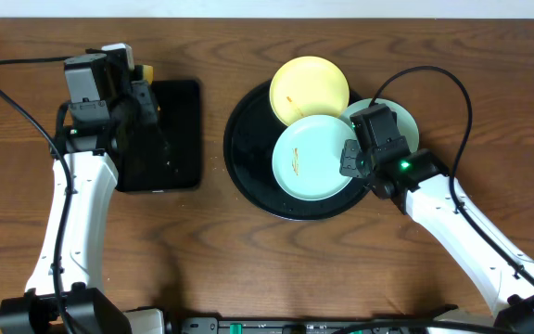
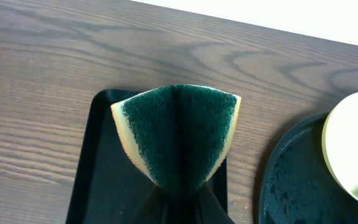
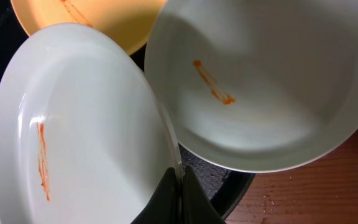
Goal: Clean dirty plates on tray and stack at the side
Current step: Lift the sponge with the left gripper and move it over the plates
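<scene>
Three plates lie on the round black tray (image 1: 248, 181). The pale yellow plate (image 1: 310, 85) is at the back, and a mint-blue plate (image 1: 311, 156) overlaps it in front. A second mint-blue plate (image 1: 404, 125) rests on the tray's right rim. All three carry orange streaks. My right gripper (image 3: 179, 180) is shut on the right rim of the front mint-blue plate (image 3: 86, 137), next to the other mint-blue plate (image 3: 260, 81). My left gripper (image 2: 185, 202) is shut on a green-and-yellow sponge (image 2: 178, 134), pinched into a fold above the rectangular tray.
A small rectangular black tray (image 1: 176, 139) lies on the wooden table at the left, under my left arm. A few water droplets sit on the wood by the round tray's edge (image 3: 272, 199). The table's far edge meets a white wall.
</scene>
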### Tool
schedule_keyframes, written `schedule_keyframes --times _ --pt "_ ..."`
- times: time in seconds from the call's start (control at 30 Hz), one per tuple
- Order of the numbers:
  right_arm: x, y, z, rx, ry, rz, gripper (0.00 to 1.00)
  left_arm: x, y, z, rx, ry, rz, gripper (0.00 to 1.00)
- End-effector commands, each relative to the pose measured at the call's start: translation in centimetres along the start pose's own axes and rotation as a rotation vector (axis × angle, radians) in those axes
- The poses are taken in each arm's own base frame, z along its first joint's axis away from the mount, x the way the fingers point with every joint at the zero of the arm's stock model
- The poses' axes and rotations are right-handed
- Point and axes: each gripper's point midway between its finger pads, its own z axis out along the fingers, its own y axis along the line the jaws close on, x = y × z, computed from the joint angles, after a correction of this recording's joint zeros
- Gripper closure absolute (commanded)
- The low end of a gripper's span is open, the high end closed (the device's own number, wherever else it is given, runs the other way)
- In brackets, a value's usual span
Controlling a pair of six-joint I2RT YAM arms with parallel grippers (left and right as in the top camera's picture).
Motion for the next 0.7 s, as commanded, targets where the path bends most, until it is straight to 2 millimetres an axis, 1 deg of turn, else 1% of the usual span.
schedule_keyframes --times 0.0,0.03,0.07,0.1,0.13,0.17,0.2,0.27,0.3,0.33,0.37,0.43,0.5,0.57,0.63,0.67 --pt "0.0 -0.2 0.1 0.002 0.001 0.011 0.99 0.0 -0.8 -0.1 0.051 0.007 -0.015 0.93" --pt "0.0 -0.2 0.1 0.002 0.001 0.011 0.99 -0.2 -1.6 -0.2 0.099 0.002 -0.005 0.93" --pt "0.0 -0.2 0.1 0.002 0.001 0.011 0.99 -0.5 -2.0 -0.3 0.122 -0.013 0.028 0.93" --pt "0.0 -0.2 0.1 0.002 0.001 0.011 0.99 -1.3 -1.5 -0.5 0.088 -0.047 0.063 0.93" --pt "0.0 -0.2 0.1 0.003 0.001 0.011 0.99 -2.1 -0.1 -0.5 0.005 -0.078 0.059 0.93" --pt "0.0 -0.2 0.1 0.003 0.001 0.011 0.99 -2.4 0.8 -0.6 -0.048 -0.091 0.021 0.93" --pt "0.0 -0.2 0.1 0.002 0.001 0.011 0.99 -2.2 0.8 -0.6 -0.048 -0.085 -0.008 0.93" --pt "0.0 -0.2 0.1 0.002 0.001 0.011 0.99 -0.9 0.1 -0.5 -0.009 -0.031 -0.021 0.92" --pt "0.0 -0.2 0.1 0.002 0.001 0.011 0.99 0.0 0.2 -0.4 -0.013 0.004 -0.024 0.89" --pt "0.0 -0.1 0.1 0.002 0.001 0.011 0.99 0.6 0.2 -0.2 -0.016 0.031 -0.027 0.75" --pt "0.0 -0.1 0.1 0.002 0.001 0.011 0.99 1.2 0.3 0.0 -0.019 0.055 -0.030 0.58" --pt "0.0 -0.2 0.1 0.002 0.001 0.011 0.99 2.1 0.4 0.4 -0.022 0.090 -0.030 0.93" --pt "0.0 -0.2 0.1 0.002 0.001 0.011 0.99 2.1 0.5 0.5 -0.022 0.092 -0.023 0.92" --pt "0.0 -0.2 0.1 0.002 0.001 0.011 0.99 1.9 0.4 0.5 -0.021 0.082 -0.022 0.86" --pt "0.0 -0.1 0.1 0.002 0.001 0.011 0.99 1.8 0.4 0.5 -0.021 0.080 -0.022 0.89" --pt "0.0 -0.1 0.1 0.002 0.001 0.010 0.99 1.8 0.4 0.5 -0.021 0.080 -0.022 0.86"
